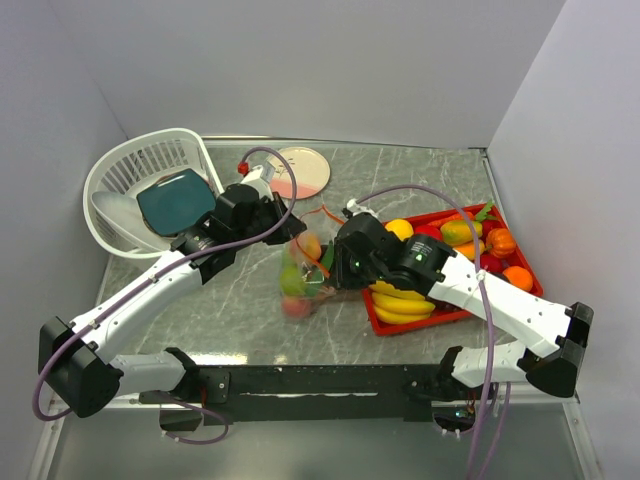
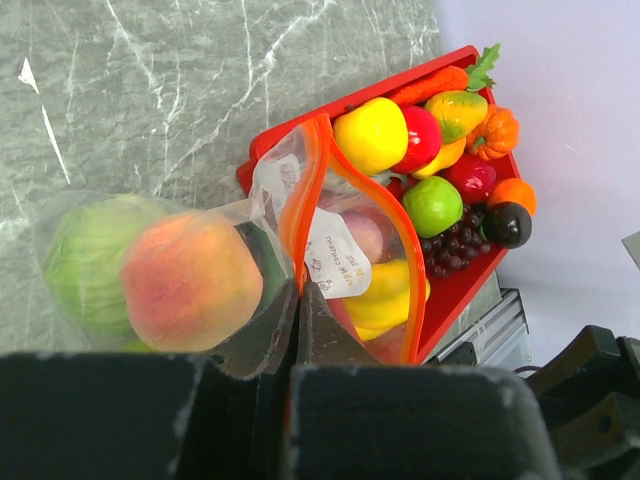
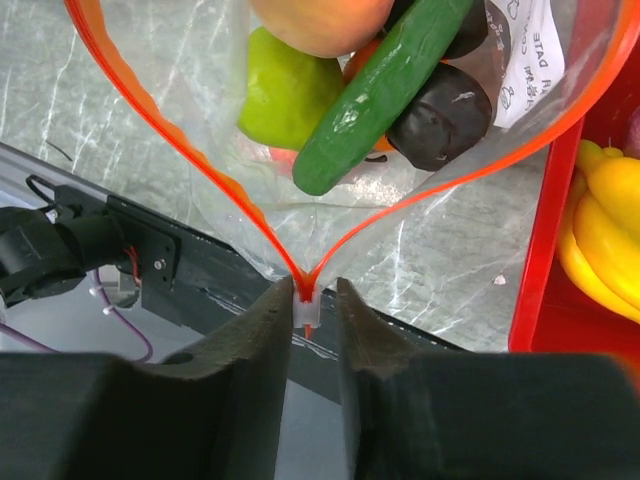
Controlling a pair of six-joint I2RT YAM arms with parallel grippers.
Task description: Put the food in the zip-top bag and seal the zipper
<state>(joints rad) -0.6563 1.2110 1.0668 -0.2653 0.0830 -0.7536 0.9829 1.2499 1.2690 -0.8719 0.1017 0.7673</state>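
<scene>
One zip-top bag (image 1: 300, 272), mid-table, just left of red tray (image 3: 530, 250). Part-filled with food (image 2: 190, 280); film likely floppy, slippery, bottom-heavy. Jaws: left gripper (image 2: 298, 295) pressed together on the rim; right gripper (image 3: 312, 300) straddles the zipper (image 2: 298, 210) at its white end, pinch unclear. Best hold: stiffer strip, not film.

Colours noted at the right pincer (image 3: 312, 292), black-fingered.
The clear zip-top bag (image 3: 330, 215) is edged by an orange-red zipper (image 3: 302, 278), white-tipped between the fingers. Beyond them, a lime-green fruit (image 3: 285, 95), a dark green cucumber (image 3: 385, 75) and a near-black plum (image 3: 440, 120) are seen inside. To the right: red tray (image 3: 530, 280), yellow bananas (image 3: 610, 230). The table (image 3: 60, 100) is grey, white-veined.
</scene>
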